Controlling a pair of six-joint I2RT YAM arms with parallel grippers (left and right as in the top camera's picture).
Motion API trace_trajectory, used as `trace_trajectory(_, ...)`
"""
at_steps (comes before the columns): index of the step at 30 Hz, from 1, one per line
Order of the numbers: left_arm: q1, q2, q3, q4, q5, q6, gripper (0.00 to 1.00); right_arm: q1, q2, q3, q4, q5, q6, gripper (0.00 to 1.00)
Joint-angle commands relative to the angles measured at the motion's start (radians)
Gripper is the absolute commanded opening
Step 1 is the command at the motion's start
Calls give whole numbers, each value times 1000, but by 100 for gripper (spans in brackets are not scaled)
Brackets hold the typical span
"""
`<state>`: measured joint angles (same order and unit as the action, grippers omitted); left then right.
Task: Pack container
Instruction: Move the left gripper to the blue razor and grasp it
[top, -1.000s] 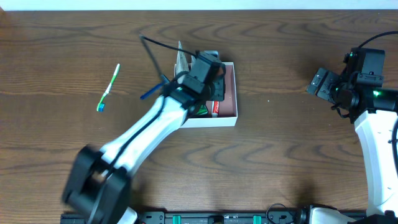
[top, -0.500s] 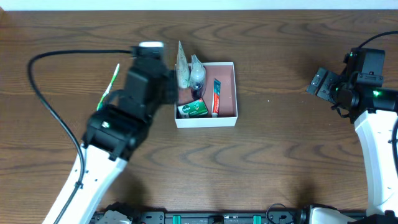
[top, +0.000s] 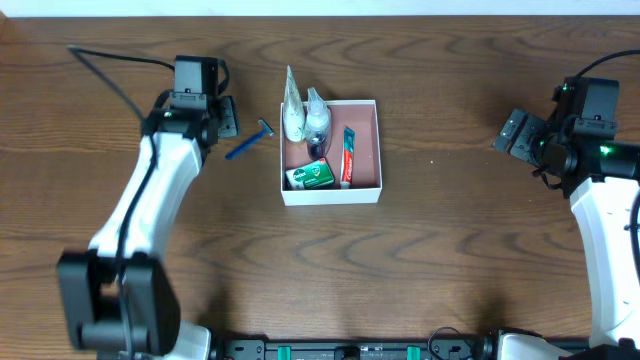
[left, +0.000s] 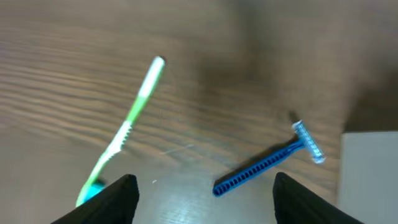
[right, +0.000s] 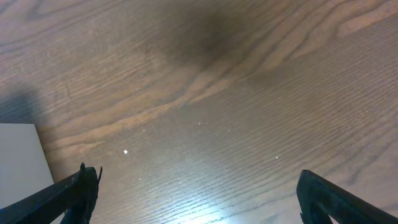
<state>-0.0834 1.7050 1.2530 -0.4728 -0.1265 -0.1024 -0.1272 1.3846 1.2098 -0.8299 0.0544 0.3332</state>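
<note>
Your left hand (left: 204, 180) hangs open above the tabletop (top: 450, 260) with nothing between its fingers (left: 115, 200), out to the left of the container (top: 330, 197). In the wrist view, the blue razor (left: 267, 163) lies flat just ahead of it, and the green toothbrush (left: 124, 134) lies a little farther left, apart from the razor. Both are still unpacked. I judge the razor the likelier pick, and it is an awkward one: it is thin and flat on the wood. If the fingertips come down off-centre they could skid it along, or push its head against the white wall just beside it and shove the whole box. A grip near the end of the handle could let the head swing and slip out on the lift. Carrying it in from this side also takes you over the pale pouches (top: 291, 110) standing along the box's left wall. They stick up past the rim, so a low pass could knock them out. A toothpaste tube (top: 347, 155) and a green packet (top: 310, 177) already lie inside, so free floor is limited. Your right hand (top: 520, 133) waits wide open and empty, well apart on the far right.
</note>
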Motion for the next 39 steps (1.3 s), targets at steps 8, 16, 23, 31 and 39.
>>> trace_trajectory(8,10,154,-11,54,119,251,72,-3,-2,6,-1,1,10,99)
trace_trajectory(16,10,212,-11,116,187,342,74,-3,-2,6,-1,1,10,99)
trace_trajectory(23,10,266,-11,105,195,353,74,-3,-2,6,-1,1,10,99)
trace_trajectory(31,10,269,-12,89,199,352,74,-3,-2,6,-1,1,10,99)
trace_trajectory(39,9,314,-13,63,225,352,66,-3,-2,6,-1,1,10,99)
